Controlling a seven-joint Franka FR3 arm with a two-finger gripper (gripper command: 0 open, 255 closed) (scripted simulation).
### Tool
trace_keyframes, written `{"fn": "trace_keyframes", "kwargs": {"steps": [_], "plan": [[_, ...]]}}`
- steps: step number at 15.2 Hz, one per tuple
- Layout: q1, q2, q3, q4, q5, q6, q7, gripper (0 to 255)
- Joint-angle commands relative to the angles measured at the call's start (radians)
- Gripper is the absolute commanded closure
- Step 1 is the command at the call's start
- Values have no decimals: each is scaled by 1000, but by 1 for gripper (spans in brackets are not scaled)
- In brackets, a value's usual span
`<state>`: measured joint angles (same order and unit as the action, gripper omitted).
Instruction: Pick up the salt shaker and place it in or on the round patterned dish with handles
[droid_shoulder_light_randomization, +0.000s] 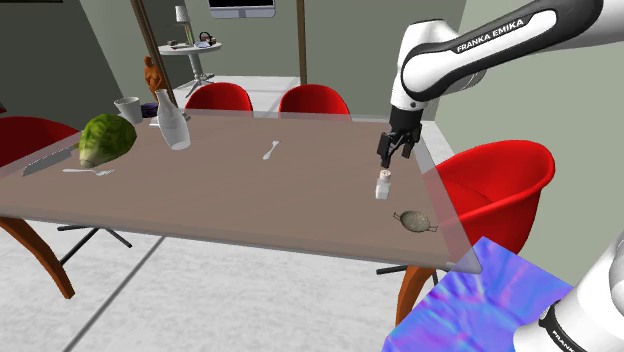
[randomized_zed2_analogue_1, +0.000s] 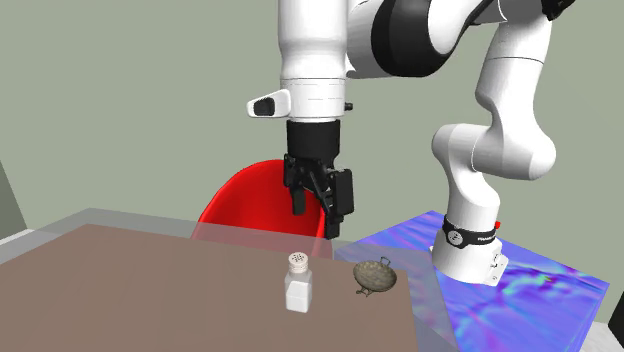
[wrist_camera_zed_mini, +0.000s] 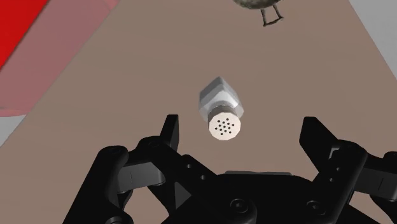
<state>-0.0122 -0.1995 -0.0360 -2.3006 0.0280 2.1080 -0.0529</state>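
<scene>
**Shoulder view, left to right**

1. Left red chair (droid_shoulder_light_randomization: 30, 135): cut off by the frame edge, its seat partly behind the table (droid_shoulder_light_randomization: 250, 195).
2. Flat grey utensil (droid_shoulder_light_randomization: 45, 161) and fork (droid_shoulder_light_randomization: 92, 172) on the table's left end. The grey one is too small to identify.
3. Green leafy head (droid_shoulder_light_randomization: 107, 139), white cup (droid_shoulder_light_randomization: 128, 108) and clear bottle (droid_shoulder_light_randomization: 172, 120). A brown figurine (droid_shoulder_light_randomization: 151, 75) stands behind them; its kind is unclear.
4. Two far red chairs (droid_shoulder_light_randomization: 218, 97): their seats are hidden by the tabletop.
5. Spoon (droid_shoulder_light_randomization: 270, 150) at mid-table.
6. Gripper (droid_shoulder_light_randomization: 394, 160): hangs directly over the salt shaker (droid_shoulder_light_randomization: 383, 186).
   - The finger spread is hard to judge here.
   - The wrist view shows the gripper (wrist_camera_zed_mini: 242, 124) with its fingers standing wide apart.
   - There the salt shaker (wrist_camera_zed_mini: 221, 111) is between them, touching neither, its perforated cap facing the camera.
7. Salt shaker: white body and pale cap, upright on the table near its right-hand edge. The second exterior view shows a clear gap between the gripper (randomized_zed2_analogue_1: 315, 215) and the shaker's cap (randomized_zed2_analogue_1: 298, 282).
8. Round dish (droid_shoulder_light_randomization: 412, 220): on the table near the shaker, on the stand side, not touching it.
   - Its pattern is faint in this view.
   - The second exterior view shows the dish (randomized_zed2_analogue_1: 374, 276) with a mottled surface and a thin dark handle.
   - In the wrist view the dish (wrist_camera_zed_mini: 257, 3) is cut off by the frame edge, one handle showing.
9. Right red chair (droid_shoulder_light_randomization: 495, 185): partly hidden by the table corner.
10. Stand (droid_shoulder_light_randomization: 470, 300): blue-violet, cut off at the frame's edge.
</scene>
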Motion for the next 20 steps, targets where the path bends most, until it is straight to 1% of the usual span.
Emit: {"fn": "trace_keyframes", "kwargs": {"steps": [1,2,9,17,18,20], "plan": [[-3,79,-1,31,-6,44,11,0],[-3,84,-1,34,-6,47,12,0],[-2,136,0,-18,-2,150,9,0],[-2,136,0,-18,-2,150,9,0],[-2,136,0,-18,-2,150,9,255],[-2,136,0,-18,-2,150,9,255]]}}
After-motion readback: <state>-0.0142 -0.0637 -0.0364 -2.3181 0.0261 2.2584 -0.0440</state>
